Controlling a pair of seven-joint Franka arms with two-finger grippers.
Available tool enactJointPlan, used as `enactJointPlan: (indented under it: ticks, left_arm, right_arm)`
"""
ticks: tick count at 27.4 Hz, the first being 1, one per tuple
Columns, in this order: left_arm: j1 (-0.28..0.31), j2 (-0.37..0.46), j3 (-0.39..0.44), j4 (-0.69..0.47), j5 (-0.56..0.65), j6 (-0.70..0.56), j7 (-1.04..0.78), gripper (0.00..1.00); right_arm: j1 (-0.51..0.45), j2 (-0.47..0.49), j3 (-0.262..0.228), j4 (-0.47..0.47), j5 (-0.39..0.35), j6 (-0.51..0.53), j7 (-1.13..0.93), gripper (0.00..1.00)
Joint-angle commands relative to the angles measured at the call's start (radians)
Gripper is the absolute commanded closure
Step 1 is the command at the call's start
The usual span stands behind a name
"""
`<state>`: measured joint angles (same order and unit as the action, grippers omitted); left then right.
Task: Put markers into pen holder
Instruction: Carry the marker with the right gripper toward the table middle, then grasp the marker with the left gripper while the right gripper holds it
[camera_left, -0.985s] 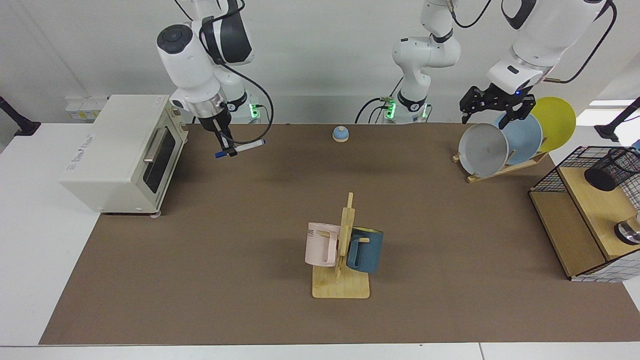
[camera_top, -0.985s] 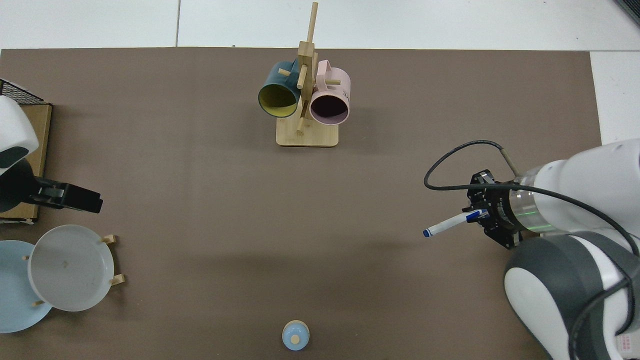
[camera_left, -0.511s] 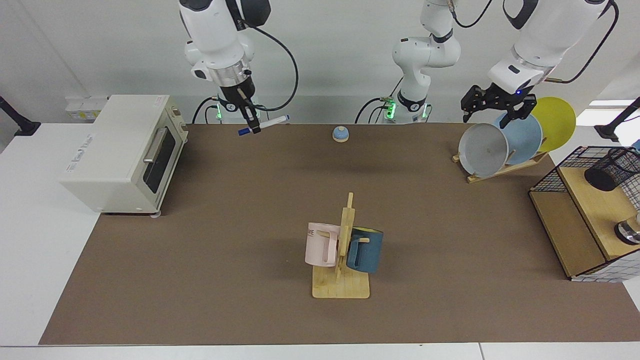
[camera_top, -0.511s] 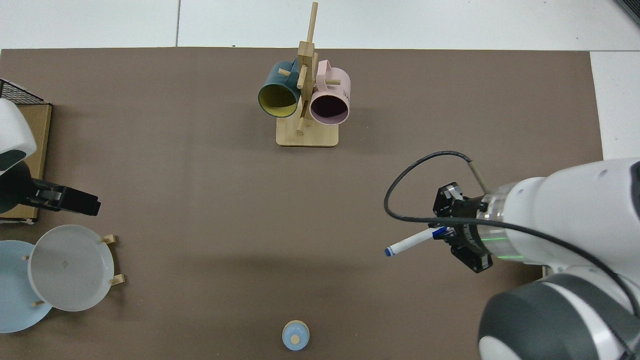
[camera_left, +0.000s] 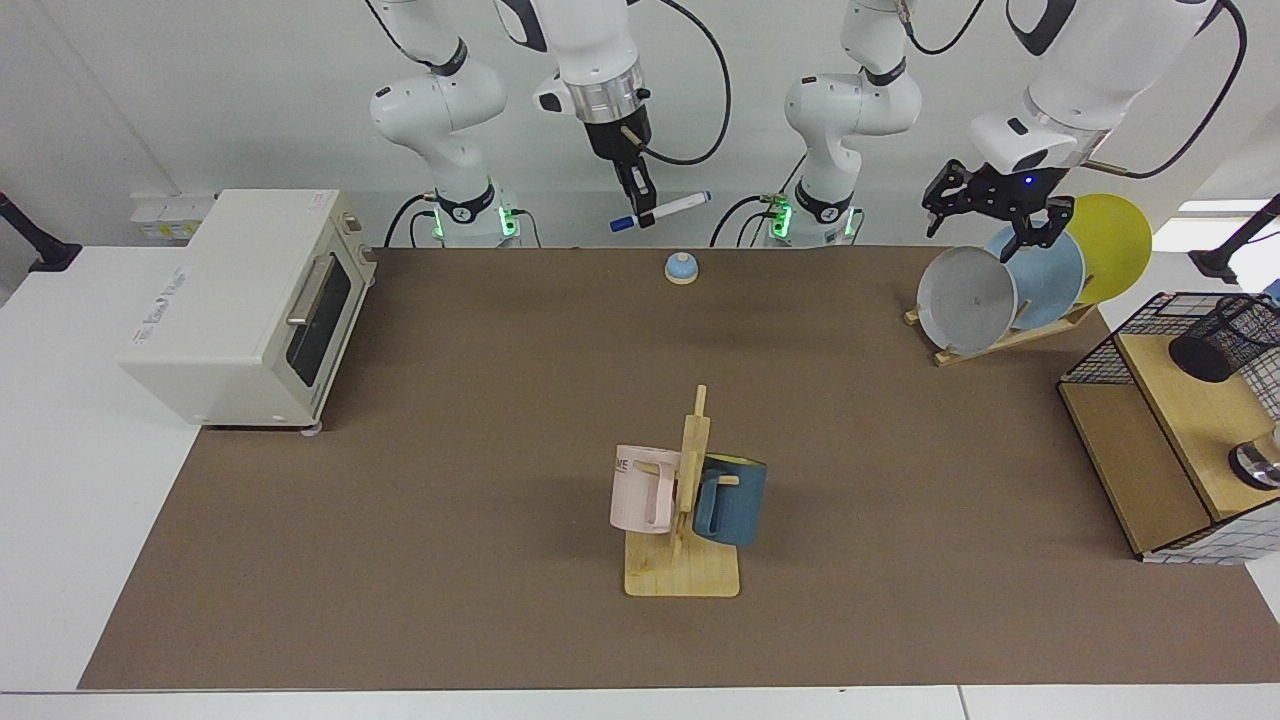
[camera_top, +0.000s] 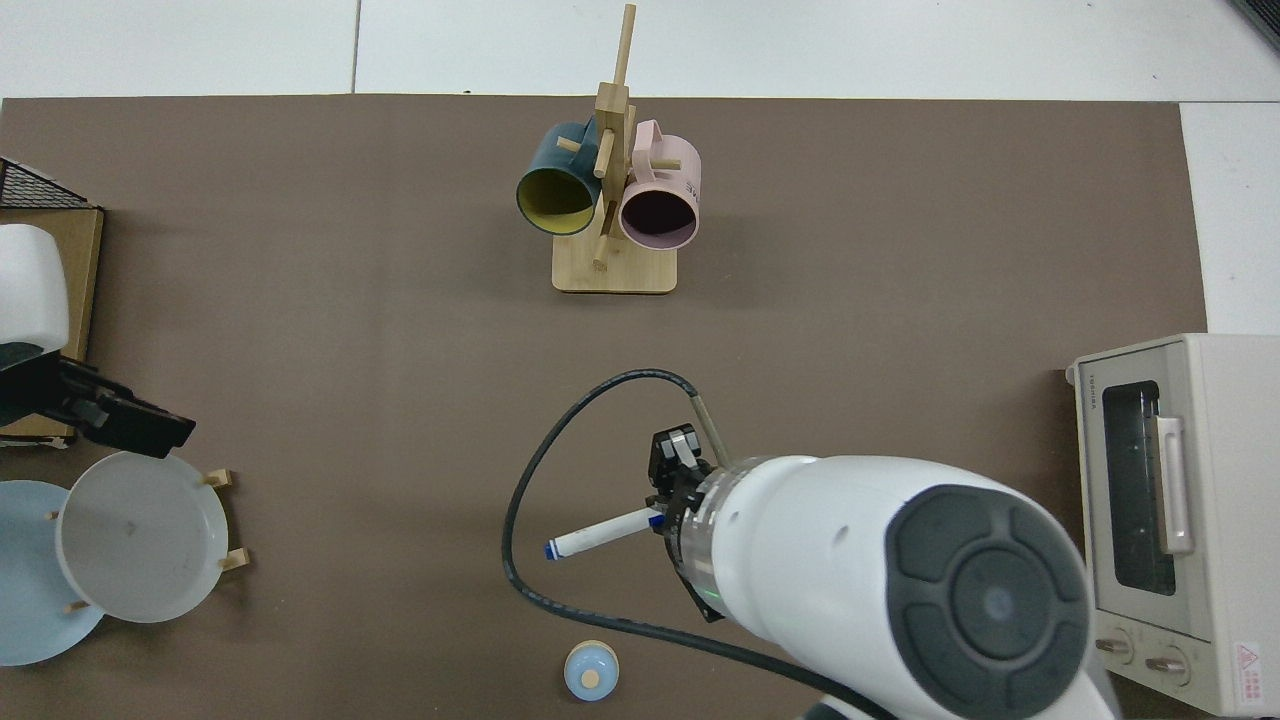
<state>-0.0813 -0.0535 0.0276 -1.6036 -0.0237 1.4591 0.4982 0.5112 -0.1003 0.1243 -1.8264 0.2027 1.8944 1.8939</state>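
Brown mat (camera_left: 480, 520) covers most of a white bench (camera_left: 60, 480), plain white wall behind. On the mat: a cream toaster oven (camera_left: 245, 305) at the facing view's left edge, a wooden mug rack (camera_left: 685, 520) near the middle front with a pink mug (camera_left: 640, 490) and a blue mug (camera_left: 732, 498) hanging on it, a small blue bell (camera_left: 680, 267) by the back edge, and a plate rack (camera_left: 1000, 335) at the right holding grey, blue and yellow plates. A wire basket (camera_left: 1110, 352) with wooden shelves sits at the far right, cut off by the frame. The pen holder (camera_left: 1222, 338) lies tilted on the basket's upper shelf, mouth away from the mat, partly behind the wire. Right hand (camera_left: 640, 200) is up in the air in front of the bell, closed on the marker (camera_left: 662, 211); the marker sits roughly level, blue cap pointing to the facing view's left, well apart from the pen holder. In the top view the right arm's wrist hides most of that hand, and only the white end of the marker (camera_top: 598, 535) sticks out. Left hand (camera_left: 985, 215) hovers just above the grey plate, fingers spread, holding nothing. In the top view it shows only as a dark block (camera_top: 120, 420) at the picture's edge, so finger detail can't be made out there. The metal thing on the basket's upper shelf is cut off, can't identify it.
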Motion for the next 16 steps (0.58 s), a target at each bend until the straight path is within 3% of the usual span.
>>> enactJointPlan:
  ticks: [1,10,16]
  left_arm:
    - [-0.001,-0.026,-0.014,-0.018,-0.016,0.007,0.173,0.00]
    - [-0.006,-0.054,-0.015,-0.073,-0.157,0.098,0.433,0.01]
    - [-0.044,-0.124,-0.023,-0.211,-0.205,0.216,0.531,0.04]
  right_arm:
    - [0.026,0.108,-0.006,0.082,0.009,0.037,0.051,1.00]
    - [0.073,0.321,-0.002,0.272,0.032,0.146,0.240,1.00]
    - [0.106,0.347,-0.002,0.285,0.069,0.206,0.251,1.00]
